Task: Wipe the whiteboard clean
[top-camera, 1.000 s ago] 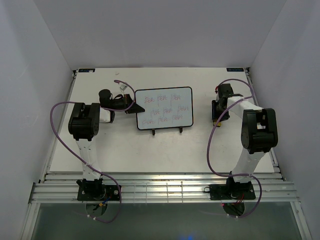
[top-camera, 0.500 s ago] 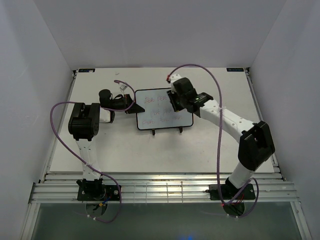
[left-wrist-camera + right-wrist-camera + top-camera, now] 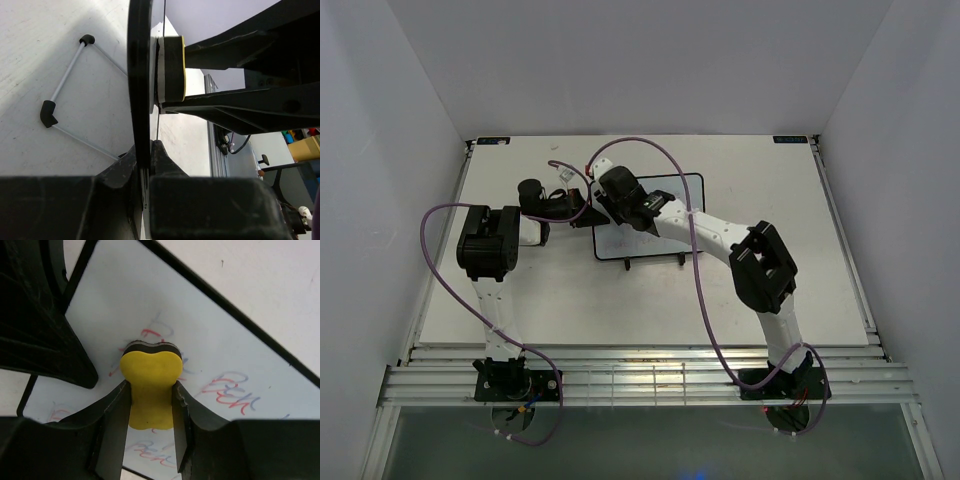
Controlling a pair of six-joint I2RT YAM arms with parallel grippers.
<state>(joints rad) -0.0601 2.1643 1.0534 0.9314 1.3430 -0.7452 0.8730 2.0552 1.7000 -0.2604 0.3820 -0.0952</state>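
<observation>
The whiteboard [image 3: 645, 243] stands near the middle of the table, with red and blue handwriting [image 3: 230, 392] on it. My left gripper [image 3: 582, 211] is shut on the board's left edge. In the left wrist view the black frame [image 3: 139, 75] runs edge-on between its jaws [image 3: 145, 150]. My right gripper [image 3: 616, 207] is shut on the yellow eraser [image 3: 150, 372] and presses it flat against the board's upper left part. The eraser [image 3: 173, 67] also shows edge-on in the left wrist view. My right arm hides much of the board from above.
The board's wire stand feet [image 3: 656, 262] point toward the front, and also show in the left wrist view [image 3: 64, 100]. A small pale object [image 3: 563, 176] lies behind my left gripper. A purple cable [image 3: 650, 150] loops over the board. A metal rail [image 3: 640, 380] lines the table's front.
My right arm swung in from the right side of the table and carried the eraser leftward over the board to its upper left part. My left arm and the board stayed put.
</observation>
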